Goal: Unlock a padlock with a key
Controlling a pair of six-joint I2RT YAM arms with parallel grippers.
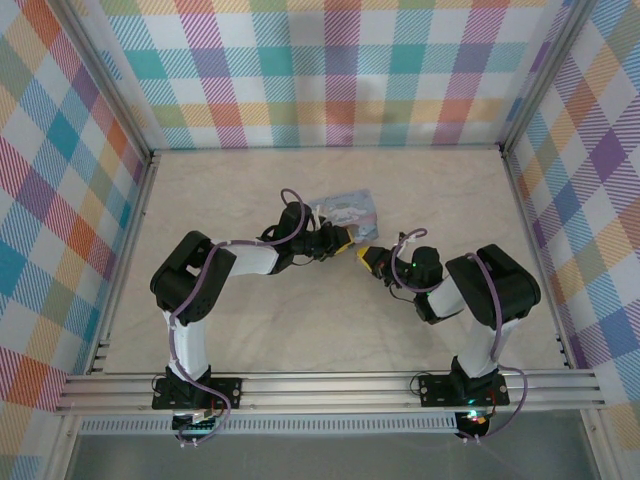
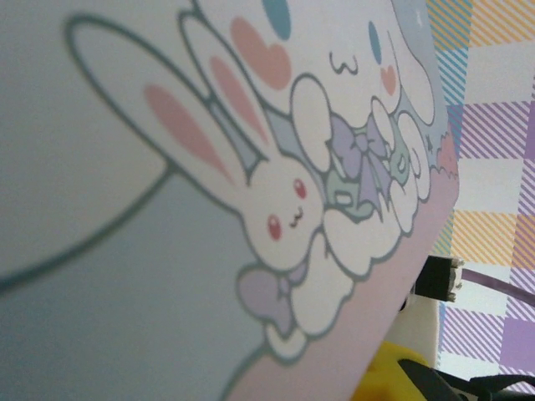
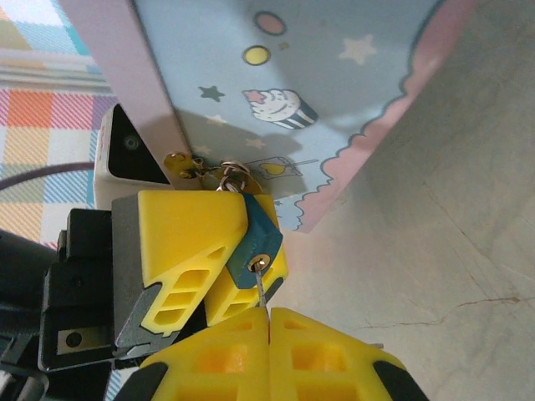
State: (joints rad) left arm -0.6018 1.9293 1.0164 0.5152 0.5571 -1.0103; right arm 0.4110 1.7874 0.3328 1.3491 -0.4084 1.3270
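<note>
Insertion looks to be in hand: mid-frame in the right wrist view the left tool [image 1: 341, 239] clamps the padlock [image 3: 251, 241] below the tin [image 3: 334, 83], and the right tool [image 3: 269, 322], closed on the key [image 3: 260, 291], meets its keyhole, so the next move probably calls for seating and twisting.

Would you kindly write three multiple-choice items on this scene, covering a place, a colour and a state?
1. Where is the tiny dark blue metal padlock? A lying loose; B between the left gripper's fingers; C hanging from a hook.
2. Those fingers are: A yellow; B red; C green.
3. The right gripper is: A wide open; B shut on nothing; C shut on the thin silver key.
Answers: B, fingers flank it; A, clearly yellow; C, its closed fingers pinch the key entering the padlock.
</note>
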